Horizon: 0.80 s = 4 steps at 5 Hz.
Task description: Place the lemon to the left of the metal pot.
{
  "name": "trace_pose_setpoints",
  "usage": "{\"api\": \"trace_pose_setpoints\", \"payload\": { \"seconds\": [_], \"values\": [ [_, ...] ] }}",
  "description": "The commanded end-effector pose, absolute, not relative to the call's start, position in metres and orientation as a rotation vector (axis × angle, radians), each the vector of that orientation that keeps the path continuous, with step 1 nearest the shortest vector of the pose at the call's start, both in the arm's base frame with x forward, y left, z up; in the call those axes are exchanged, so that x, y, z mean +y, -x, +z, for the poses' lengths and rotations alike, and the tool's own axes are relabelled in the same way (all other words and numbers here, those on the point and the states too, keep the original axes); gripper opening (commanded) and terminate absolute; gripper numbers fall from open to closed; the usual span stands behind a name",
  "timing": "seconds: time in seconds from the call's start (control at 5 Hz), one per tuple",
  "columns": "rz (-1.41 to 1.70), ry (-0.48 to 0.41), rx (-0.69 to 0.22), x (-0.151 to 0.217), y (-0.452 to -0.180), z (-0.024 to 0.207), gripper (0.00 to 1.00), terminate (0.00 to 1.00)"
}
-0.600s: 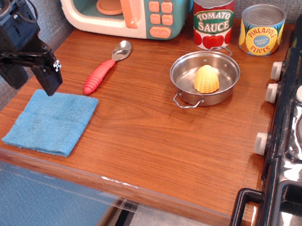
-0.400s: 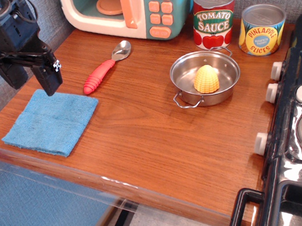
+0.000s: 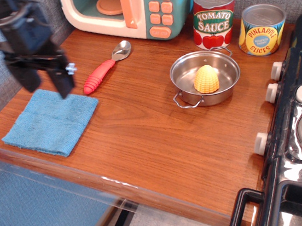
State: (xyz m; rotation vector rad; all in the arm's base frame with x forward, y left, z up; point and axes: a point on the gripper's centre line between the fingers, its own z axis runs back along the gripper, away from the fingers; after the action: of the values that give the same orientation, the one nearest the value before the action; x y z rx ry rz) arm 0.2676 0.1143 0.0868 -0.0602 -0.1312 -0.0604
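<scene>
The red can (image 3: 214, 16) beside the toy microwave (image 3: 130, 8) reads "TOMATO SAUCE". Just right of it, the yellow-and-blue can (image 3: 262, 29) reads "PINEAPPLE SLICES"; its smaller print is unreadable.

Shiny steel pot (image 3: 205, 77), ridged plastic lemon (image 3: 206, 79), glossy wood counter (image 3: 154, 140)

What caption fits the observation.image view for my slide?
Open gripper hovers over blue cloth, far from the lemon sitting inside the metal pot.
</scene>
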Motion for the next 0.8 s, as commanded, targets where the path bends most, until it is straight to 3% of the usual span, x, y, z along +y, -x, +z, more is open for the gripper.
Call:
{"api": "trace_pose_setpoints", "payload": {
  "seconds": [0.0, 0.2, 0.6],
  "values": [
    [-0.291, 0.056, -0.162, 0.033, -0.32, 0.101, 1.0, 0.0],
    [-0.357, 0.033, -0.176, -0.005, -0.341, 0.095, 1.0, 0.0],
    [-0.359, 0.015, -0.175, -0.033, -0.375, 0.079, 1.0, 0.0]
  ]
}}
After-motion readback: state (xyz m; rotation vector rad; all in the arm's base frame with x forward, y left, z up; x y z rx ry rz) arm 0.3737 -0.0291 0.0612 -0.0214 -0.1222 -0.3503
